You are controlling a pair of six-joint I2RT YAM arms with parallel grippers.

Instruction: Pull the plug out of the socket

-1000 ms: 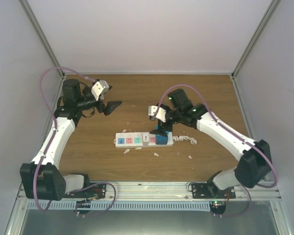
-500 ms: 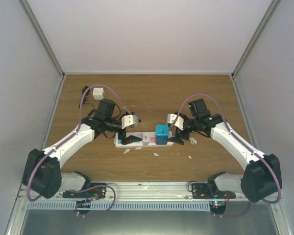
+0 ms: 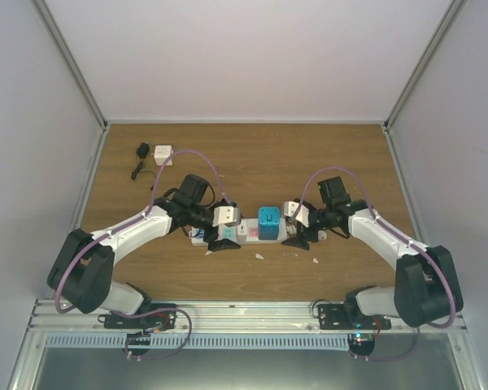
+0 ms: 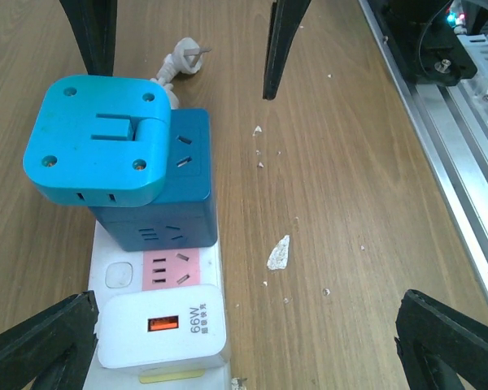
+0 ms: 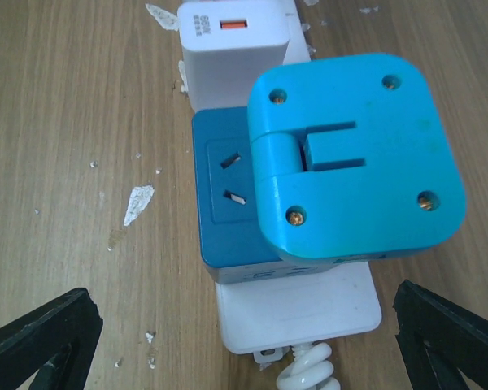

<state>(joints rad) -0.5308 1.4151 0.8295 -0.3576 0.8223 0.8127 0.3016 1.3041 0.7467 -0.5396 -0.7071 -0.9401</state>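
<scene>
The white power strip (image 3: pixel 248 237) lies mid-table, with pink outlet squares in the left wrist view (image 4: pixel 175 272). A dark blue cube adapter (image 4: pixel 159 195) is plugged into it and carries a light blue plug (image 3: pixel 269 219) on top. A white 66W charger (image 4: pixel 161 329) is plugged in beside the cube. My left gripper (image 3: pixel 215 237) is open and empty, low over the charger end (image 4: pixel 240 345). My right gripper (image 3: pixel 299 234) is open and empty, astride the strip's cord end (image 5: pixel 244 349). The coiled white cord (image 5: pixel 309 374) leaves that end.
A white charger (image 3: pixel 163 154) and a black plug (image 3: pixel 142 150) lie at the back left of the wooden table (image 3: pixel 252 162). White flakes (image 4: pixel 278 253) are scattered in front of the strip. A loose white plug end (image 4: pixel 179 61) lies past the cube. Grey walls close three sides.
Both arms came down to the strip. The left gripper, earlier at the back left open by a white charger, moved to the strip's left part. The right gripper moved to the cord end.
</scene>
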